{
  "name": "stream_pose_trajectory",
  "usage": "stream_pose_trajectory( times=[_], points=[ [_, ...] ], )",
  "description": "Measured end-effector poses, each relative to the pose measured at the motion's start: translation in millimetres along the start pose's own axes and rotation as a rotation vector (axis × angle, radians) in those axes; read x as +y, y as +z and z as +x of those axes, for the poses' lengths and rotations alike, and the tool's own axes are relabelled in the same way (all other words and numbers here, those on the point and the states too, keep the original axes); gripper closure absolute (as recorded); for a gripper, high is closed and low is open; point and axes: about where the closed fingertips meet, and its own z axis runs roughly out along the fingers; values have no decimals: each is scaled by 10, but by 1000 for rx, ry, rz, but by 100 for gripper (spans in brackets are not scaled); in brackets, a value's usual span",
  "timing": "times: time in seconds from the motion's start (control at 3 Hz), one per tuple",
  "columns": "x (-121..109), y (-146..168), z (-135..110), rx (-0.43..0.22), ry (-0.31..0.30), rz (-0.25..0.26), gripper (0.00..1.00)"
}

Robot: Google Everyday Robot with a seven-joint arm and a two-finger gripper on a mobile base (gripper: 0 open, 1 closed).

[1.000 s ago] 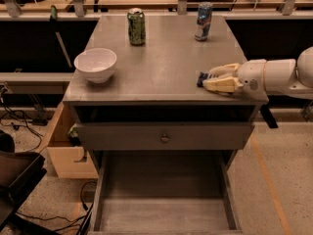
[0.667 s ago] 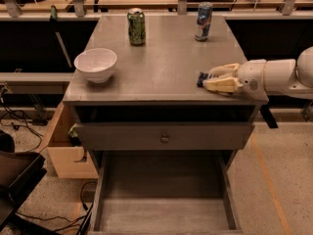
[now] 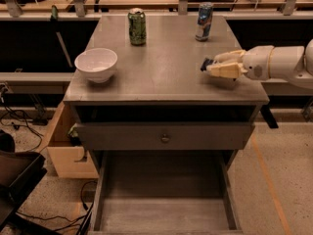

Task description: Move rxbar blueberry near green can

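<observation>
**Entry: small flat snack bar in a dark navy wrapper** (image 3: 204, 63)
- Location: held at about 3 o'clock above the grey metal table top (image 3: 161, 82), close to the right edge, with only a dark end showing.

**Hazards, judged from the present layout**
- Possibly slipping out of a shallow pinch during travel, with so little wrapper showing beyond the tips.
- Possibly dropping off the right edge if let go here.
- Heading toward 10 o'clock, risking a clip against the slim blue-and-silver can (image 3: 204, 21) standing near at 12 o'clock from the bar, and so tipping it.
- Arriving too low or too fast, risking knocking over the green drink can with pale mottling and a silver top (image 3: 137, 27), standing at 11 o'clock on the table top, well apart from the bar.
- Round white bowl (image 3: 96, 64) at 9 o'clock: lying off the likely path, posing little danger.

**Relation to end effector**
- Pale two-finger gripper (image 3: 209, 65) reaching in from 3 o'clock, low over the table top.
- Fingers (image 3: 226, 71) appearing pressed together on the bar, pinching it from either side.
- Bar poking out of the tips toward 9 o'clock.
- Lifted clear of the surface.
</observation>
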Motion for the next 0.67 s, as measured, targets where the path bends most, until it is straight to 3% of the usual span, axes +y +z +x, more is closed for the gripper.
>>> stream_pose_trajectory(
  times=[0.33, 0.67],
  points=[
    [-301, -111, -644, -8, -2, 82, 100],
    [-605, 21, -990, 35, 34, 113, 100]
  ],
)
